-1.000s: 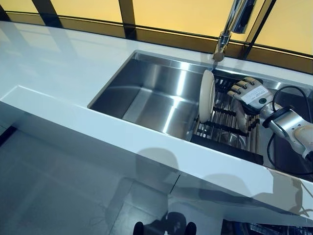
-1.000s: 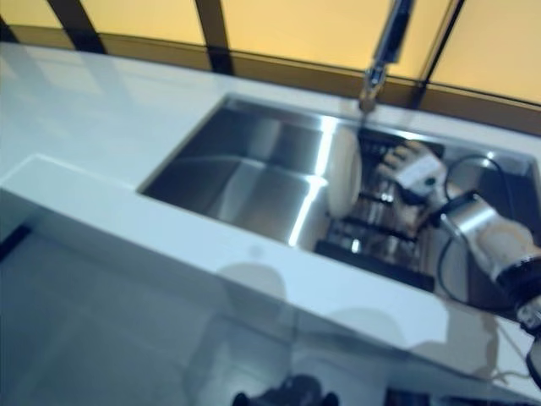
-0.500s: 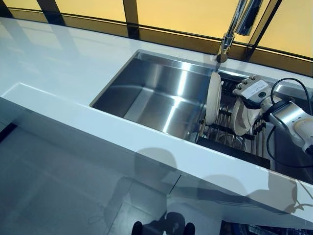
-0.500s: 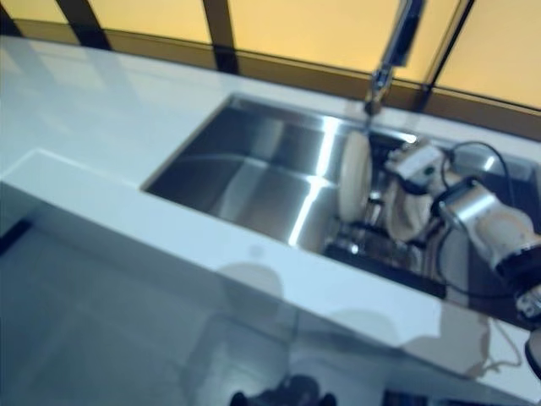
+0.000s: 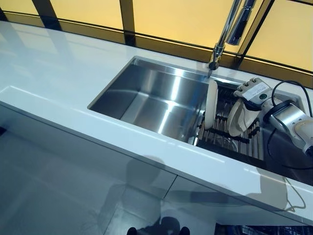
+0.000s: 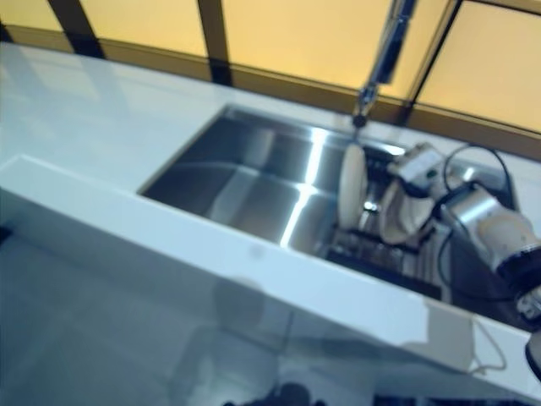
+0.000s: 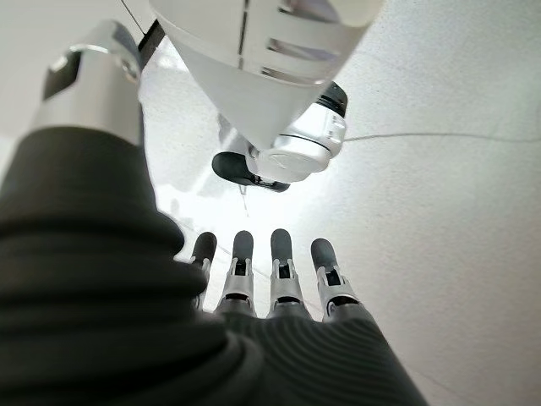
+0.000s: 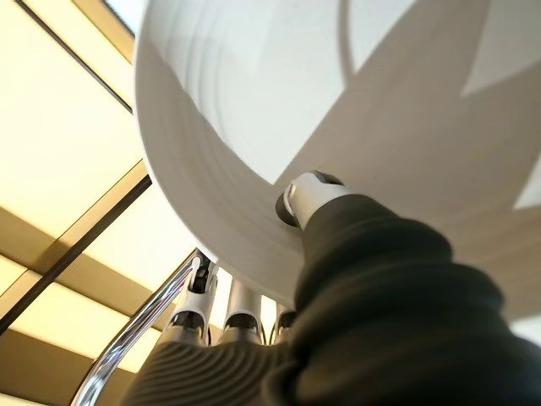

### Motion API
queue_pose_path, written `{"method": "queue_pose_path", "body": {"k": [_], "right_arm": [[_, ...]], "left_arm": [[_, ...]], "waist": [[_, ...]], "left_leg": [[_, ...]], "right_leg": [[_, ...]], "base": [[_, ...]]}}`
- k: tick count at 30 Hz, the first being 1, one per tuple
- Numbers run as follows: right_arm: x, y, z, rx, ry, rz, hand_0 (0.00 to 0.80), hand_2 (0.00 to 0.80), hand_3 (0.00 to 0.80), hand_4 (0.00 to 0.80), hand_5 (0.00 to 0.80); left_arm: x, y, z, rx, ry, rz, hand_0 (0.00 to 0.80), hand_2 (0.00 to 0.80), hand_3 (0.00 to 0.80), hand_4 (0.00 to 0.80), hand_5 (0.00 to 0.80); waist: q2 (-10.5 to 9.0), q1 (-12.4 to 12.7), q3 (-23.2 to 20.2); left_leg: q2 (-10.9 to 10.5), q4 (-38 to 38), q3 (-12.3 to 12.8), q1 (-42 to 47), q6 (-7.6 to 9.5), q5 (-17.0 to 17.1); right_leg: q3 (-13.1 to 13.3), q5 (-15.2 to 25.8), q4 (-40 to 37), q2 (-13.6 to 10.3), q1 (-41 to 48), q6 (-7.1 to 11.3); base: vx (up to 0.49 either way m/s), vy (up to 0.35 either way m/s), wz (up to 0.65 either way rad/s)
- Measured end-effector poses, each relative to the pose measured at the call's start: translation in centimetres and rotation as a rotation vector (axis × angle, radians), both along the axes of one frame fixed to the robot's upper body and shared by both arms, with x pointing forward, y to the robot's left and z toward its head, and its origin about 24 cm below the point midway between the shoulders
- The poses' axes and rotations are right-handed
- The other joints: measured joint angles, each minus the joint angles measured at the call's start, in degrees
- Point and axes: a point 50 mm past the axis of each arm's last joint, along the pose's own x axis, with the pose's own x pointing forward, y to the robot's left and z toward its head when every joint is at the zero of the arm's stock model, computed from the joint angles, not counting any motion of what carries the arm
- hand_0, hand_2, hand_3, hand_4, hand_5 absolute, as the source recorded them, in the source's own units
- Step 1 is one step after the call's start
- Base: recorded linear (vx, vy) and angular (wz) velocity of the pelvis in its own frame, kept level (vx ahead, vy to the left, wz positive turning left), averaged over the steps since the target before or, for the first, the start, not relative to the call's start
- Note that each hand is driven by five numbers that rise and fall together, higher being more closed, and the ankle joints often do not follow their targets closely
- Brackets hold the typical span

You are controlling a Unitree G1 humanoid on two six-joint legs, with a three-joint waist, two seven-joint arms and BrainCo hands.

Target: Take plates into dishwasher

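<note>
right hand [image 5: 253, 91] gripping plate [image 5: 238, 117], fingers mostly hidden behind rim

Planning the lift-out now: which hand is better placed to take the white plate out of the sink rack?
Right. The right hand already grips the tilted round white plate in the dark slatted rack inside the steel sink. The left hand hangs open, away from the sink.

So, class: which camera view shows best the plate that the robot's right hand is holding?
The left eye view: the held plate shows whole, tilted over the rack, in the right hand. The right eye view shows the same, less clearly. The right wrist view shows only its surface, very close. The left wrist view shows none of it.
</note>
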Motion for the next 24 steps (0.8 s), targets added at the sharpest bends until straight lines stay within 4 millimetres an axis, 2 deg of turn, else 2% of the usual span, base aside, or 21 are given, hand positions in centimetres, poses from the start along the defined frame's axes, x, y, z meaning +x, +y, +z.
{"method": "queue_pose_path", "body": {"k": [5, 8, 14, 19, 24], "right_arm": [[-0.9, -1.5, 1.2, -0.041, -0.031, -0.036, 0.8, 0.8, 0.8, 0.8, 0.8], [-1.3, -2.5, 1.9, -0.061, -0.041, -0.07, 0.8, 0.8, 0.8, 0.8, 0.8], [-1.7, -3.0, 2.9, -0.078, -0.068, -0.08, 0.8, 0.8, 0.8, 0.8, 0.8], [-2.5, -4.3, 4.9, -0.11, -0.117, -0.145, 0.8, 0.8, 0.8, 0.8, 0.8], [-2.6, -4.9, 5.7, -0.062, -0.137, -0.21, 0.8, 0.8, 0.8, 0.8, 0.8]], "left_arm": [[-0.2, -0.4, -0.2, -0.001, 0.006, 0.005, 0.0, 0.0, 0.0, 0.0, 0.0], [-0.7, -0.8, -0.4, -0.012, 0.02, 0.01, 0.0, 0.0, 0.0, 0.0, 0.0], [-1.8, -1.6, -0.9, -0.027, 0.057, 0.025, 0.0, 0.0, 0.0, 0.0, 0.0], [-1.6, -2.0, -1.0, -0.029, 0.056, 0.027, 0.0, 0.0, 0.0, 0.0, 0.0], [-1.3, -2.1, -0.9, -0.028, 0.053, 0.025, 0.0, 0.0, 0.0, 0.0, 0.0]], "waist": [[-0.46, -0.2, -3.1], [-0.69, -1.3, -5.1], [-1.28, -3.3, -8.6], [-1.5, -3.8, -10.6], [-1.53, -5.0, -10.9]], "left_leg": [[0.0, -0.1, 1.2, 1.2, 0.08, -0.1], [0.1, -0.1, 1.9, 2.0, 0.09, -0.5], [0.3, -0.1, 3.9, 2.9, 0.26, -0.7], [0.0, -0.1, 5.1, 3.1, 0.21, -0.7], [-0.2, -0.1, 6.4, 4.1, 0.23, -0.9]], "right_leg": [[1.0, 0.0, 0.0, 0.2, 0.6, 0.01], [1.7, 0.0, -0.2, 0.3, 1.1, 0.11], [3.6, 0.1, -0.2, 0.5, 0.8, 0.33], [5.2, 0.6, -0.2, 0.6, 0.2, 0.34], [6.6, 0.9, -0.2, 0.9, 0.3, 0.41]], "base": [[0.019, 0.075, -0.1], [-0.006, 0.076, -0.1], [-0.038, 0.084, -0.18], [-0.029, 0.074, -0.14], [-0.028, 0.059, -0.14]]}}
